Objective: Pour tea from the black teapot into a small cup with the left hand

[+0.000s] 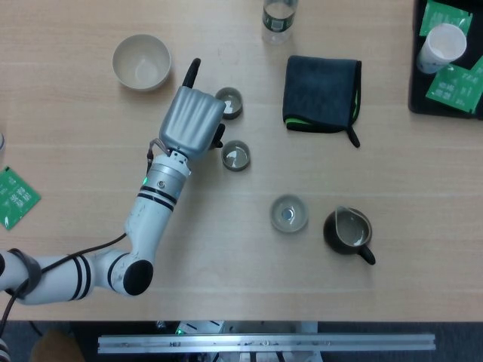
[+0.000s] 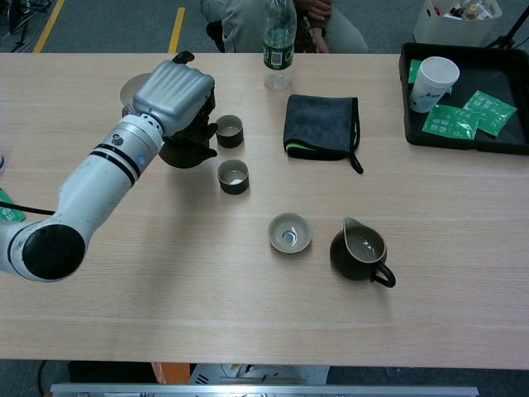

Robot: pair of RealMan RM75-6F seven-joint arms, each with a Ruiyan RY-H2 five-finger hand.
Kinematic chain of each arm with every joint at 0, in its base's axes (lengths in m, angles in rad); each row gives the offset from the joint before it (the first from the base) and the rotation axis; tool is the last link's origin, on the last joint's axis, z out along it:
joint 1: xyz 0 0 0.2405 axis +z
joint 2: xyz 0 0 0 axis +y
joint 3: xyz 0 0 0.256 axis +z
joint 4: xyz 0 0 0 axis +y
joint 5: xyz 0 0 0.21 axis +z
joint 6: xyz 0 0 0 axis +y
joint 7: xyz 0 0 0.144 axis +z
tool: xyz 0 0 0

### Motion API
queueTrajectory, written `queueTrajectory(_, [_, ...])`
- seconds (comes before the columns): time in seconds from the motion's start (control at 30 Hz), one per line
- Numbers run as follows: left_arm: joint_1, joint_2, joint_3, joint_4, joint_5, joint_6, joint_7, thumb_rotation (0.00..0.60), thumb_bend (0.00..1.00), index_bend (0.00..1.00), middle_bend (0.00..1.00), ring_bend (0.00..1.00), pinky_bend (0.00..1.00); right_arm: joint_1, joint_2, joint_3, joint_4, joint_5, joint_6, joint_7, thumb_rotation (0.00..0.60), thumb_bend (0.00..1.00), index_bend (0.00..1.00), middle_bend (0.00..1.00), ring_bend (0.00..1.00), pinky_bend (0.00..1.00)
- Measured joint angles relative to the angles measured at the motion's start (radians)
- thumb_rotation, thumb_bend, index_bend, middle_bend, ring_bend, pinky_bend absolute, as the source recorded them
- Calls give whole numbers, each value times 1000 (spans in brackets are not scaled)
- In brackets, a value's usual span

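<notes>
Black teapot point(image 2: 188, 149) is in my left hand point(image 1: 193, 124), held just beside the two small dark cups, and the silver back of the hand covers most of it from above. From the chest camera I see the spout pointing toward the gap between the cups, a finger almost touching the far cup's rim, while the near cup point(image 2: 233, 176) stands a little closer to me. I judge the pour is about to start, so I should tip slowly by rolling the wrist and keep the spout over the cup mouth (both cups seem to have something pale inside, I cannot tell how full). The bowl point(image 1: 141, 62) behind is near the handle, so I must not swing back. My right hand is not visible.
</notes>
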Motion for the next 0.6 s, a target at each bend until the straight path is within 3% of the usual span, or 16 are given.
queueTrajectory(0.6, [15, -72, 3, 97, 95, 24, 30, 543, 364, 893, 1000, 827, 97, -4, 4, 2, -7, 5, 1, -7, 600, 0, 171, 158, 38, 29])
